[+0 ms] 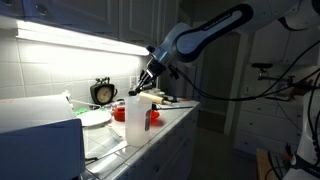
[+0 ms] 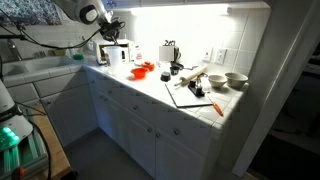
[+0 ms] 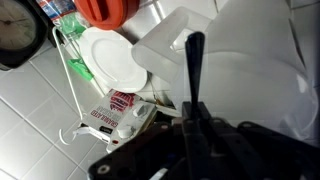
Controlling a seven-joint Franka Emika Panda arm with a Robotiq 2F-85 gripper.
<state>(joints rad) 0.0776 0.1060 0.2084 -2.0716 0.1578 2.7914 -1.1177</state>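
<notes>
My gripper (image 3: pixel 190 118) is shut on a thin black utensil (image 3: pixel 194 62) that sticks out straight from between the fingers. In the wrist view its tip lies over a white plastic container (image 3: pixel 235 60). A white plate (image 3: pixel 110 60) lies flat on the counter, with a red object (image 3: pixel 105 10) beyond it. In both exterior views the gripper (image 1: pixel 150 74) (image 2: pixel 108 28) hangs above the counter, over the tall white container (image 1: pixel 136 116).
A round clock (image 1: pixel 103 92) leans on the tiled wall. A red bowl (image 2: pixel 143 70), a rolling pin (image 2: pixel 190 78), a white board with a dark edge (image 2: pixel 190 96) and two bowls (image 2: pixel 226 80) lie along the counter. A printed packet (image 3: pixel 120 112) lies by the plate. Cables hang beside the arm.
</notes>
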